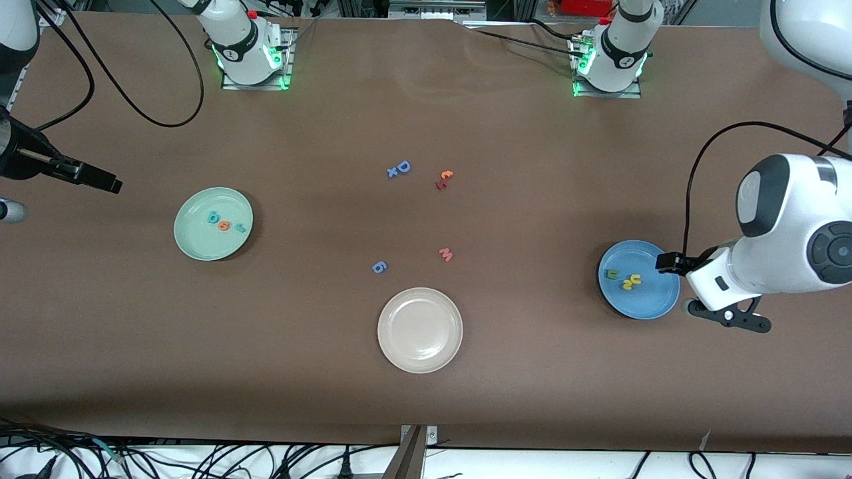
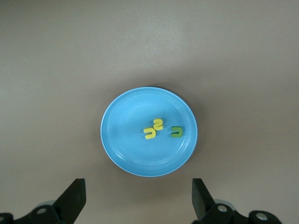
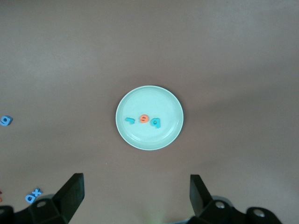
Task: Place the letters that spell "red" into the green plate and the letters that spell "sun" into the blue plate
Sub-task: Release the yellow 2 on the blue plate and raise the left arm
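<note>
White rounded arm shells with dark grey joint caps. Bases ringed in green light, bolted to metal plates. Black cables trailing from each arm. Left gripper (image 2: 138, 198) and right gripper (image 3: 137, 196) with matte black wedge fingers, screws showing.

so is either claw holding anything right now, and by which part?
Nothing. Left claw is open over the blue plate; right claw is open over the green plate.

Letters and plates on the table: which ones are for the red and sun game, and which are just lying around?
For the game:
- green plate, holding the r, e, d
- blue plate, holding the s, u, n

Just lying around:
- cream-white plate
- blue D and x
- orange and red pair
- pink w
- periwinkle 6
</note>
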`<action>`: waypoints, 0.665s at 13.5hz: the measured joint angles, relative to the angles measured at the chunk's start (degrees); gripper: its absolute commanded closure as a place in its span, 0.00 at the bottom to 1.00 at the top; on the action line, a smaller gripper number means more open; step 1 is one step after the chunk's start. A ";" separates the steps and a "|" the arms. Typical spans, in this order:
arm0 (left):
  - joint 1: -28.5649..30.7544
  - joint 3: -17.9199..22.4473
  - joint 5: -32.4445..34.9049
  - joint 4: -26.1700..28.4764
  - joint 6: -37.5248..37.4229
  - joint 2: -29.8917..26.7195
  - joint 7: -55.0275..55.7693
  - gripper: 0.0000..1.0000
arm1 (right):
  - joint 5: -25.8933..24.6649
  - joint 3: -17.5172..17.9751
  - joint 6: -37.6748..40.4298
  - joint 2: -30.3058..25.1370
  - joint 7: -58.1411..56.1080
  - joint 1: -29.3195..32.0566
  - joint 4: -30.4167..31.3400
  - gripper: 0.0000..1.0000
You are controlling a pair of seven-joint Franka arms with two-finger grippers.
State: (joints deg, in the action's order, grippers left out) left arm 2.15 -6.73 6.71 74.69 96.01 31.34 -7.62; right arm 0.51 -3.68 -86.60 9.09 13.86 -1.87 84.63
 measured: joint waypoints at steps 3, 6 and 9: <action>-5.03 6.97 -2.95 1.29 -0.60 -3.76 0.11 0.00 | 0.00 0.44 -2.88 -0.25 0.00 -0.01 0.01 0.01; -5.00 8.36 -4.30 3.82 -0.73 -9.42 0.33 0.00 | 0.00 0.92 -4.58 -0.76 0.00 -0.01 0.18 0.01; -4.81 10.13 -6.60 6.73 -1.34 -16.76 0.33 0.00 | 0.00 0.92 -8.18 -2.82 0.00 0.00 3.58 0.01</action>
State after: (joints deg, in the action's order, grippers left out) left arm -2.66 3.40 0.10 81.41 94.67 14.58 -7.29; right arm 0.51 -2.75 -94.78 6.27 13.85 -1.87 88.21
